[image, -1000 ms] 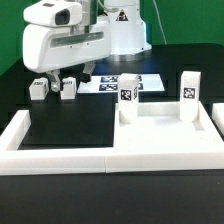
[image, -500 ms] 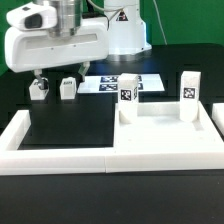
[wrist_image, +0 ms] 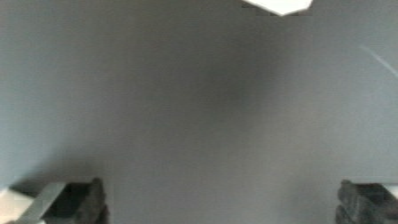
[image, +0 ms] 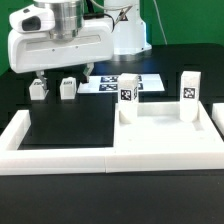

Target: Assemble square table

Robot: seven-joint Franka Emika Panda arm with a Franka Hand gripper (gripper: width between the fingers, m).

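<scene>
The large white plastic square slab [image: 165,128] with a raised rim lies on the black worktop [image: 65,125] toward the near edge on the exterior view's right, tucked into the corner of the low fence of long white bars [image: 110,160]. Two small white tagged block legs stand upright at its far corners, the left standing leg [image: 129,92] and the right standing leg [image: 189,90].

Two more lie loose near the far edge on the exterior view's left: the outer loose leg [image: 38,90] and the inner loose leg [image: 68,88], close together but apart.

The end effector [image: 62,76] hangs over this pair with its jaws wide and nothing held. In the wrist view its fingertips [wrist_image: 71,200] stand well apart over bare worktop.

The step in hand looks like fetching the third leg, with the table about half legged. The next move calls for centring over one loose leg, straddling it without nudging its neighbour, then descending and closing.
</scene>
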